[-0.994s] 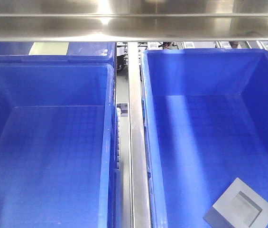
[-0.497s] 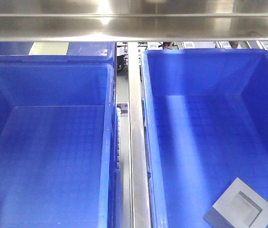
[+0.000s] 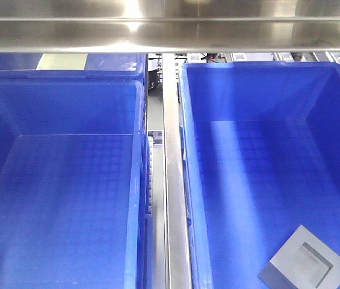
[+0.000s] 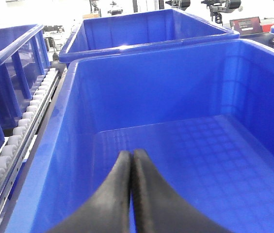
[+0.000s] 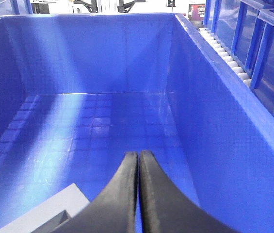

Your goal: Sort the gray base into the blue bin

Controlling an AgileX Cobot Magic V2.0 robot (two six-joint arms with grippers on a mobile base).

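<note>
In the right-hand crate: matte gray square block with a shallow square recess in its top face [image 3: 305,262], lying flat on the floor at the near right corner, turned diagonally; a pale gray corner of it also at the bottom left of the right wrist view [image 5: 40,213].
Right crate: large, deep, bright-blue rectangular plastic bin [image 3: 188,180], smooth walls, grid-textured floor, holding only the gray block.
Left crate: matching bright-blue plastic bin [image 3: 138,180], beside the right one, nothing on its floor.
Between the crates: narrow silver metal rail [image 3: 171,180], running front to back.
Across the top: polished steel bar [image 3: 170,27].
Left gripper [image 4: 131,156]: black curved fingers pressed together, gripping nothing, poised over the left crate's floor.
Right gripper [image 5: 137,155]: black fingers likewise closed on nothing, above the right crate, short of the gray block.
At the far left of the left wrist view: white conveyor rollers [image 4: 10,145].
</note>
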